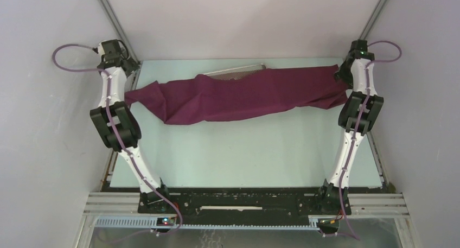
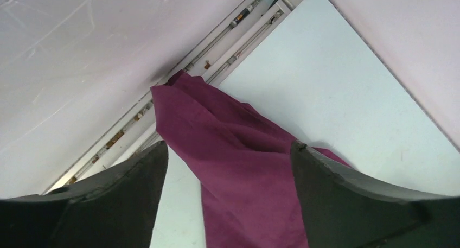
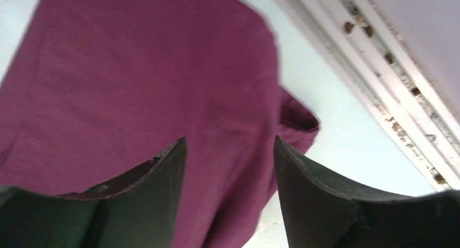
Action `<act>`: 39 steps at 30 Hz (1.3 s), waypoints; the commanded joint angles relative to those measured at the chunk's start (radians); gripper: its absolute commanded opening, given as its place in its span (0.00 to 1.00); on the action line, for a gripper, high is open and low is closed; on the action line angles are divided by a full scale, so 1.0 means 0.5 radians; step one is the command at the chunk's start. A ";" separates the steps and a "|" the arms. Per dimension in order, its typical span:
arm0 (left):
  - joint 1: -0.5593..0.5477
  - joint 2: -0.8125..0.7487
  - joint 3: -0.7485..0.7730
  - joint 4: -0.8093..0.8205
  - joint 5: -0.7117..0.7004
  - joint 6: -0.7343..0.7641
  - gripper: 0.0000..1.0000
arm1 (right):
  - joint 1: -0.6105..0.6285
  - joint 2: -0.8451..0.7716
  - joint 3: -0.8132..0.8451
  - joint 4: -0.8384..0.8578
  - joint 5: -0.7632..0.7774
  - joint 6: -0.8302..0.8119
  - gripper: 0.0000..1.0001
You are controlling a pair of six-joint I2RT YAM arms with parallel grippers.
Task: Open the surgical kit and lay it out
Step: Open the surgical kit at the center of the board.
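Note:
The maroon cloth wrap (image 1: pixel 238 99) lies stretched in a long crumpled band across the far part of the table. Behind its top edge a strip of the silver mesh tray (image 1: pixel 236 71) shows. My left gripper (image 1: pixel 129 69) hangs over the cloth's left end, jaws open, and the cloth (image 2: pixel 238 166) lies below the gap between its fingers (image 2: pixel 125 194). My right gripper (image 1: pixel 343 74) is at the cloth's right end, also open, with the cloth (image 3: pixel 135 74) beneath its fingers (image 3: pixel 325 204). Scissors, forceps and tweezers are out of view.
The pale table (image 1: pixel 244 150) stretches bare in front of the cloth. Metal rails (image 2: pixel 228 47) run along the left wall and rails (image 3: pixel 390 85) along the right one, both close to the grippers. White walls enclose the table on three sides.

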 commanded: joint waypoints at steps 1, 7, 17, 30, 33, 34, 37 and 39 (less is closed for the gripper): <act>-0.048 -0.196 0.058 0.005 -0.070 0.039 0.92 | 0.198 -0.240 0.067 0.080 -0.004 -0.081 0.72; -0.116 -0.293 0.059 -0.007 0.170 0.066 0.98 | 0.429 -0.379 0.003 0.252 -0.236 -0.292 0.81; -0.484 -0.203 0.044 -0.016 0.408 -0.092 0.84 | 0.853 -0.219 0.191 0.432 -0.490 -0.572 0.83; -0.765 0.317 0.478 -0.138 0.590 -0.224 0.68 | 0.944 -0.108 0.143 0.621 -0.583 -0.477 0.81; -0.819 0.443 0.609 -0.182 0.575 -0.226 0.65 | 0.944 -0.095 0.143 0.637 -0.586 -0.465 0.81; -0.830 0.479 0.634 -0.185 0.581 -0.233 0.65 | 0.944 -0.091 0.145 0.643 -0.590 -0.463 0.82; -0.854 0.565 0.679 -0.186 0.586 -0.262 0.65 | 0.944 -0.073 0.149 0.650 -0.615 -0.449 0.81; -0.862 0.597 0.695 -0.186 0.573 -0.279 0.64 | 0.947 -0.067 0.149 0.650 -0.625 -0.446 0.81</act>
